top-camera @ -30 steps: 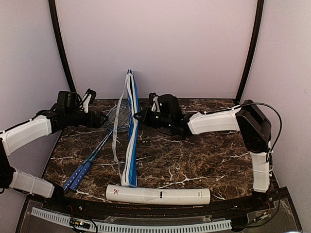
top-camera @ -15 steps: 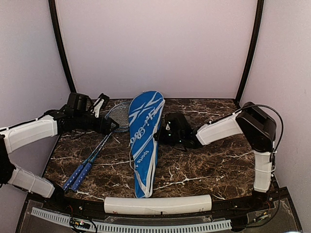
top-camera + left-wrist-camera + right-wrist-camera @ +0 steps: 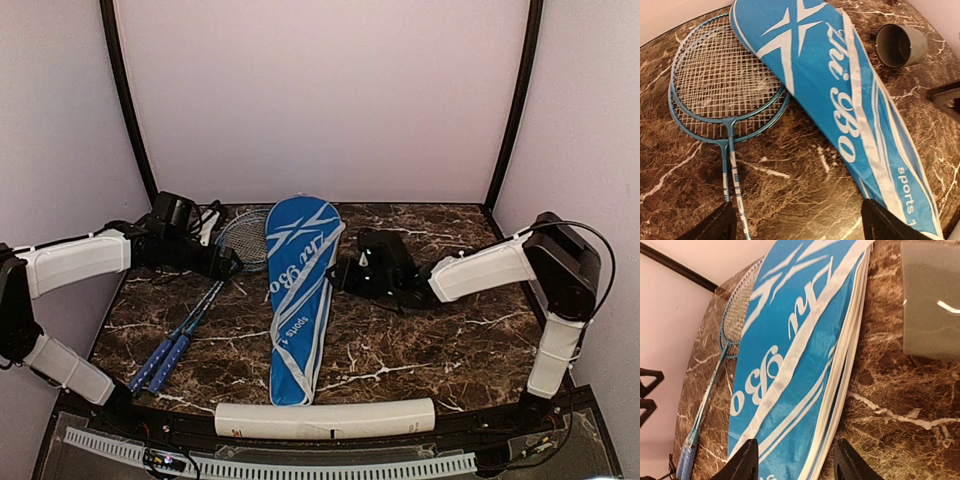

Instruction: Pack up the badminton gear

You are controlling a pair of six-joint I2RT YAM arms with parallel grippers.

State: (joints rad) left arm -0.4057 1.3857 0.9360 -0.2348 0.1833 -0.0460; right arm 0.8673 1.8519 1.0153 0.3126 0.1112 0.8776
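The blue racket bag (image 3: 300, 290) with white trim lies flat in the middle of the table, also in the left wrist view (image 3: 840, 100) and the right wrist view (image 3: 790, 365). Two blue rackets (image 3: 190, 320) lie side by side to its left, their heads (image 3: 720, 85) partly under the bag's top. A long white tube (image 3: 325, 418) lies across the front edge. My left gripper (image 3: 225, 262) (image 3: 797, 227) hangs open over bare table between the rackets and the bag. My right gripper (image 3: 340, 275) (image 3: 795, 462) is open at the bag's right zip edge, holding nothing.
A dark grey cap (image 3: 900, 45) lies on its side on the marble to the right of the bag, seen close and blurred in the right wrist view (image 3: 930, 300). Pale walls close in the table (image 3: 420, 340) at the back and both sides.
The bag, held up on its edge by my right gripper a second ago, now lies flat. The right gripper opened, let it go and drew back right. The left gripper shifted slightly right.
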